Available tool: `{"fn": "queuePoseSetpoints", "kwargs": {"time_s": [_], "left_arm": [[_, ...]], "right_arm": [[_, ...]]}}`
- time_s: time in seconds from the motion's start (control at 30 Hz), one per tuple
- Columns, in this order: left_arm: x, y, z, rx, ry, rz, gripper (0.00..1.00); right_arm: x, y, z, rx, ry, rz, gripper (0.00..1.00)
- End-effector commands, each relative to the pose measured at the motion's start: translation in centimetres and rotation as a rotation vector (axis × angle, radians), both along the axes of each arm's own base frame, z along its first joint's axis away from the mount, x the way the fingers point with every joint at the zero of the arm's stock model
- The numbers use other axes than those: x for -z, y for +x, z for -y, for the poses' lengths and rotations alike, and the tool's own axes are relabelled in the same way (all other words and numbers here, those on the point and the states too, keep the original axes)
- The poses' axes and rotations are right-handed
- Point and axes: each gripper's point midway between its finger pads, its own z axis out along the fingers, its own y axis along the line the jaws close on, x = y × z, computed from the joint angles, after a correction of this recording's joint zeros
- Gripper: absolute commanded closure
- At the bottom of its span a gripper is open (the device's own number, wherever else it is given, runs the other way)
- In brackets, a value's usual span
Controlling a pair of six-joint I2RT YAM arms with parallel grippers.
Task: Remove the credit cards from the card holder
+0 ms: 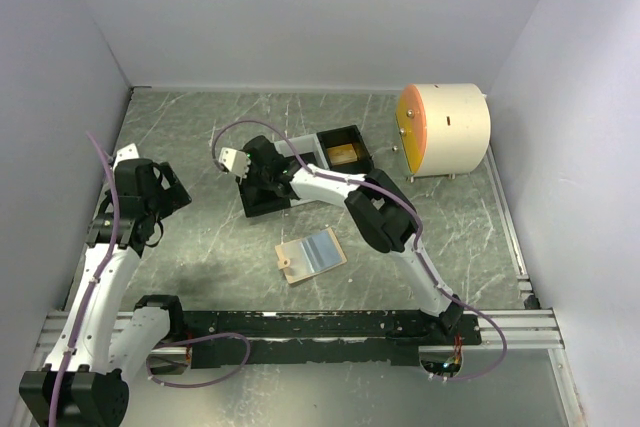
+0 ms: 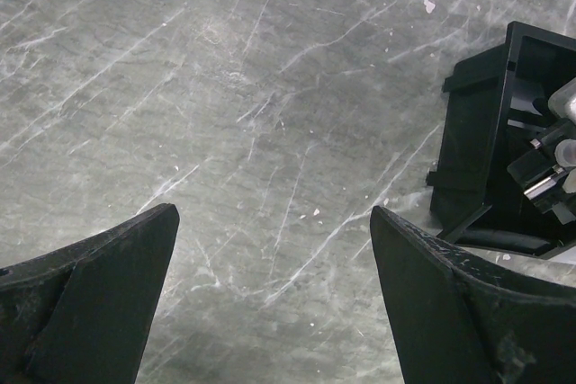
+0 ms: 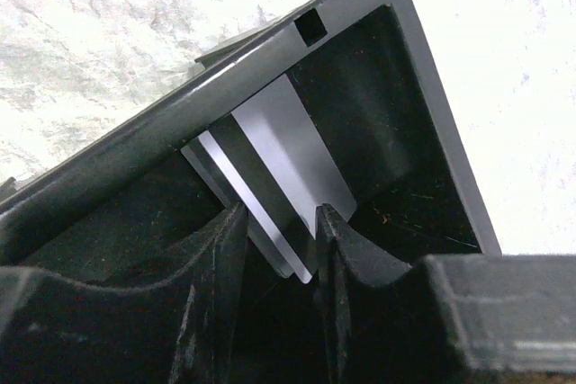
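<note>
The card holder (image 1: 311,256) lies open on the table, tan edge to the left, pale blue inner face up. A silver-grey credit card (image 3: 279,164) with a dark stripe leans inside the left compartment of the black tray (image 3: 270,60). My right gripper (image 3: 282,213) reaches down into that compartment (image 1: 262,179), its jaws parted on either side of the card's lower corner. A gold credit card (image 1: 343,154) lies in the tray's right compartment. My left gripper (image 2: 273,211) hangs wide open over bare table at the left (image 1: 150,197), holding nothing.
A white drum with an orange face (image 1: 443,130) stands at the back right. The black tray (image 1: 300,172) sits mid-table, and its corner shows in the left wrist view (image 2: 477,132). White walls close in on three sides. A metal rail (image 1: 330,325) runs along the near edge.
</note>
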Motion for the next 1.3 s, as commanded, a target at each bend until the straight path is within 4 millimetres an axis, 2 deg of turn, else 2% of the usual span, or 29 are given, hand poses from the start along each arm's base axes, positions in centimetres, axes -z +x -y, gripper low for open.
{"fn": "queuePoseSetpoints", "kwargs": {"time_s": [0.0, 0.3, 0.43, 0.5, 0.63, 0.7, 0.8, 0.83, 0.87, 0.97, 1.07, 1.17, 1.27], "left_arm": [[-0.5, 0.6, 0.1, 0.019, 0.001, 0.028, 0.00], [-0.4, 0.7, 0.2, 0.024, 0.000, 0.027, 0.00], [-0.5, 0.7, 0.2, 0.026, -0.001, 0.028, 0.00], [-0.4, 0.8, 0.3, 0.034, -0.004, 0.029, 0.00], [-0.5, 1.0, 0.9, 0.068, -0.018, 0.038, 0.00], [-0.6, 1.1, 1.4, 0.100, -0.033, 0.047, 0.00], [-0.8, 1.4, 2.7, 0.166, -0.066, 0.067, 0.00], [-0.9, 1.4, 3.1, 0.191, -0.076, 0.075, 0.00], [-1.0, 1.5, 3.6, 0.215, -0.088, 0.084, 0.00], [-1.1, 1.7, 5.2, 0.300, -0.131, 0.102, 0.00], [-0.9, 1.7, 6.9, 0.384, -0.185, 0.099, 0.00], [-0.4, 1.4, 8.6, 0.444, -0.266, 0.072, 0.03], [-0.3, 0.6, 11.2, 0.509, -0.418, 0.059, 0.05]], "right_arm": [[-0.2, 0.0, 0.0, 0.012, 0.022, -0.035, 0.63], [-0.5, 0.0, -0.1, 0.011, 0.029, -0.054, 0.61], [-1.8, 0.1, -0.2, 0.023, 0.063, -0.048, 0.61], [-3.9, 0.0, -0.7, 0.030, 0.114, -0.046, 0.61], [-10.0, -1.1, -0.8, 0.065, 0.296, -0.045, 0.60], [-13.8, -1.9, 0.5, 0.139, 0.422, -0.035, 0.60], [-16.7, -3.5, 4.0, 0.260, 0.569, -0.037, 0.59], [-17.0, -4.1, 5.4, 0.312, 0.620, -0.062, 0.57], [-17.1, -4.6, 6.8, 0.363, 0.666, -0.093, 0.55], [-15.9, -6.4, 11.3, 0.528, 0.756, -0.242, 0.54], [-11.8, -8.8, 15.2, 0.672, 0.757, -0.405, 0.54], [-8.9, -11.5, 17.4, 0.724, 0.738, -0.506, 0.54], [-7.4, -14.0, 18.7, 0.746, 0.705, -0.569, 0.54]]}}
